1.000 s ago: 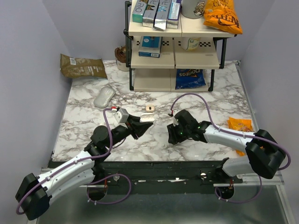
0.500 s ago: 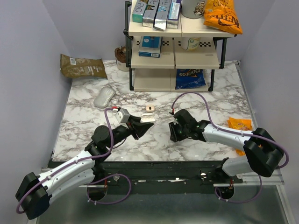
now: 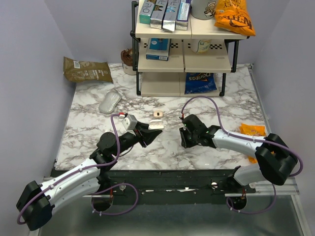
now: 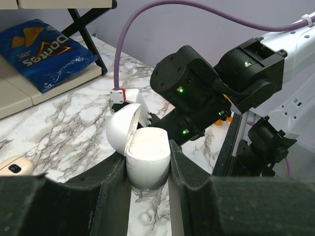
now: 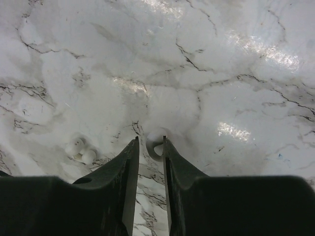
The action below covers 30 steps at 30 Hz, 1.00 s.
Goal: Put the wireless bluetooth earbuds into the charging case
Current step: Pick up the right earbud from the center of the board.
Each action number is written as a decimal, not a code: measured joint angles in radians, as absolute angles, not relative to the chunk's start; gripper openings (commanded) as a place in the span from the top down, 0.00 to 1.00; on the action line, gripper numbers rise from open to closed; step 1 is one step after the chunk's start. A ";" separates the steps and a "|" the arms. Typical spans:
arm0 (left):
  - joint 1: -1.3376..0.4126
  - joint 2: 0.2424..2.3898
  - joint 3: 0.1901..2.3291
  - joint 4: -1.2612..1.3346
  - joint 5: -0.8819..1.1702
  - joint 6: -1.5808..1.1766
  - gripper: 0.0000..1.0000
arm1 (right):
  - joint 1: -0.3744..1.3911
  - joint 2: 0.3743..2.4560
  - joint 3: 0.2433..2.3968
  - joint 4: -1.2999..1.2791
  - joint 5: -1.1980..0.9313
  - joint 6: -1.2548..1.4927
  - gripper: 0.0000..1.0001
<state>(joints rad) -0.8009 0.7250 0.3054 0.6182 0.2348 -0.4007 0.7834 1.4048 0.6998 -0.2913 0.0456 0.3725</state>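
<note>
My left gripper (image 4: 148,150) is shut on the white oval charging case (image 4: 147,158), held above the table with its lid hinged open to the left. In the top view the case (image 3: 155,126) sits at the tip of the left gripper (image 3: 152,130). One small white earbud (image 4: 146,217) lies on the marble under the case. My right gripper (image 5: 150,141) points down at the table, jaws narrow. A white earbud (image 5: 158,145) sits between its tips against the right finger, a gap showing on the left. Another earbud (image 5: 80,149) lies left of the fingers. From above, the right gripper (image 3: 186,139) is low over the marble.
A small tan piece with a dark centre (image 3: 157,114) lies beyond the case. A clear plastic container lies at left, a brown bag (image 3: 86,70) behind it. The shelf rack (image 3: 182,54) and Doritos bag (image 3: 200,82) stand at the back, an orange packet (image 3: 253,132) at right.
The right gripper has shifted slightly to the right while its jaws narrowed. The left gripper and case have held still.
</note>
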 measured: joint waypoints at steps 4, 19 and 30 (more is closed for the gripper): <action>-0.801 0.725 0.305 0.619 0.235 -0.401 1.00 | 0.783 1.406 0.701 -0.296 0.055 0.376 0.73; -0.805 0.725 0.305 0.612 0.235 -0.401 1.00 | 0.776 1.417 0.736 -0.340 0.083 0.395 0.99; -0.806 0.725 0.305 0.601 0.229 -0.401 1.00 | 0.772 1.347 0.744 -0.393 0.108 0.394 0.99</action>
<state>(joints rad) -0.8062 0.7250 0.3054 0.6014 0.2291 -0.4007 0.7719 1.3468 0.7437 -0.3931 0.1081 0.3939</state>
